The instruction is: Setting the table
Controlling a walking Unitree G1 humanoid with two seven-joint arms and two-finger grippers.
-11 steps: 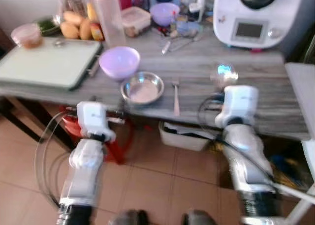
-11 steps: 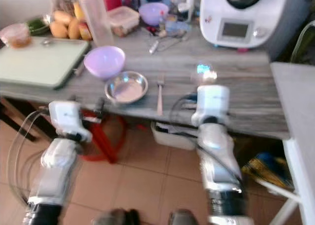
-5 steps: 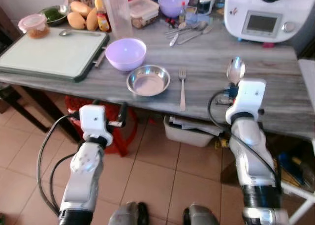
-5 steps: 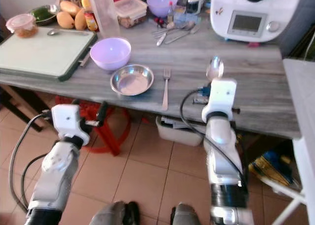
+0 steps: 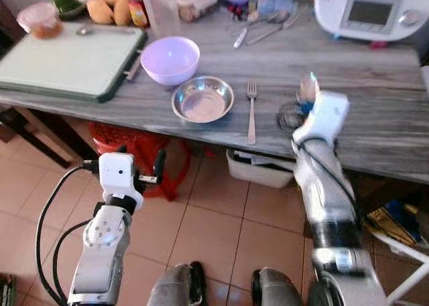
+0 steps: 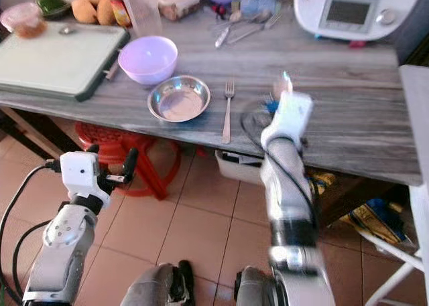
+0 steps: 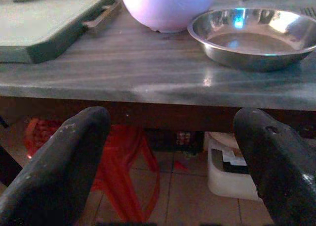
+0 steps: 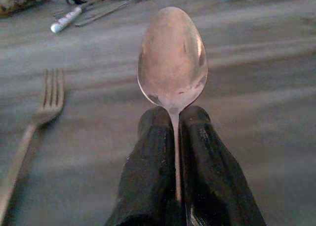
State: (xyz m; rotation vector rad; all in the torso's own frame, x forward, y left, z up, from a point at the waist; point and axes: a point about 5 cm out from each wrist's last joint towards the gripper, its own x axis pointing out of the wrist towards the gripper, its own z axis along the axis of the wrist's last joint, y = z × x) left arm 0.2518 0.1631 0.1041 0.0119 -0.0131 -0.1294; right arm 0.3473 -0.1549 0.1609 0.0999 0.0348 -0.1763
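Observation:
My right gripper (image 8: pixel 173 118) is shut on the handle of a metal spoon (image 8: pixel 173 58). It holds the spoon (image 5: pixel 308 88) bowl-end forward, just above the grey wooden table (image 5: pixel 375 118) and to the right of the fork (image 5: pixel 251 112). The fork lies lengthwise beside a steel bowl (image 5: pixel 202 100), and a purple bowl (image 5: pixel 170 58) stands behind that. My left gripper (image 7: pixel 170 132) is open and holds nothing. It is held just before the table's front edge, slightly above the height of its top, facing the steel bowl (image 7: pixel 252 35).
A green cutting board (image 5: pixel 64 61) covers the table's left end. Food, jars and loose cutlery (image 5: pixel 261 31) crowd the back edge, and a white appliance (image 5: pixel 369 11) stands at the back right. Under the table are a red stool (image 5: pixel 134 145) and a white bin (image 5: pixel 258 169).
The camera has shifted. My right arm has carried the spoon slightly left, nearer the fork and further over the table. The left arm is still in front of the table edge.

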